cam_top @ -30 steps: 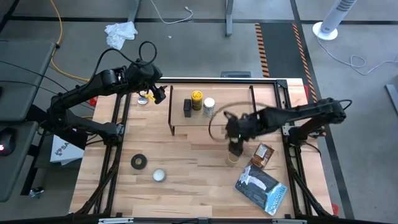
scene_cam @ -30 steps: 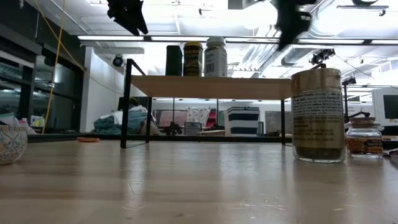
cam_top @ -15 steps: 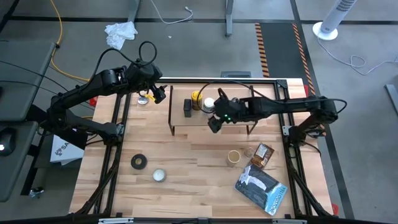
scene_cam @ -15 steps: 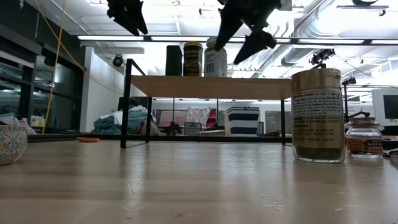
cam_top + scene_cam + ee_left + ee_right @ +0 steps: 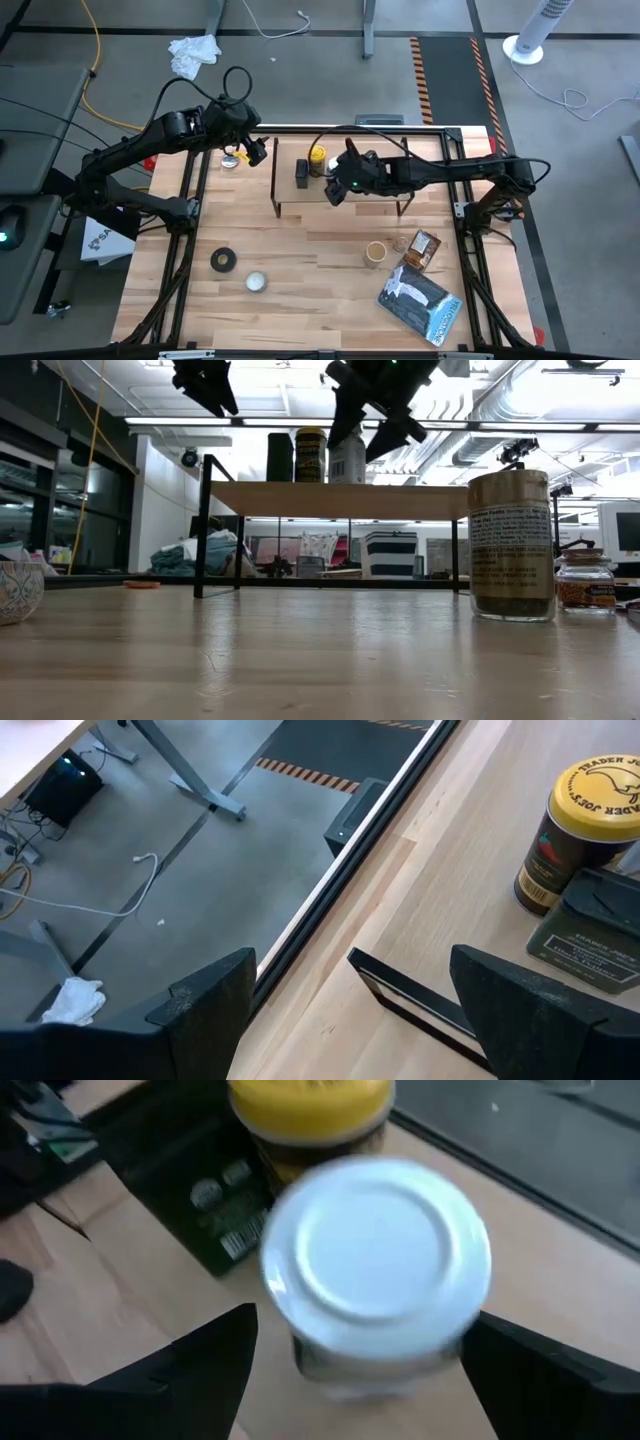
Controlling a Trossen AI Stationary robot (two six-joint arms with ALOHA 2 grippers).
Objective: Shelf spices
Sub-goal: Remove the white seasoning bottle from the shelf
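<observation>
Where the shelf (image 5: 355, 185) holds a white-capped bottle (image 5: 375, 1255), yellow-lidded jar (image 5: 317, 156) and dark bottle (image 5: 302, 173), the right gripper (image 5: 338, 189) straddles the white cap, jaws wide, holding nothing; the tan-lidded jar (image 5: 375, 254) stands on the table (image 5: 300, 300). The left gripper (image 5: 255, 150) waits beside the shelf's end, jaws wide, empty.

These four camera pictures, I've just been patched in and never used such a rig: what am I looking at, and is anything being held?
Two dark robot arms work at a wooden table. One picture looks straight down, one looks level across the tabletop, and one camera rides on each wrist.

On the low wood-topped shelf stand a dark bottle, a yellow-lidded jar and a white-capped bottle. On the table wait a tan-lidded jar, a tiny brown-topped jar and a flat brown packet, beside a black tape roll and a blue-and-white package.

The right tool straddles the white-capped bottle, open, holding nothing. The left tool waits open near the shelf's far-left corner, also empty.
</observation>
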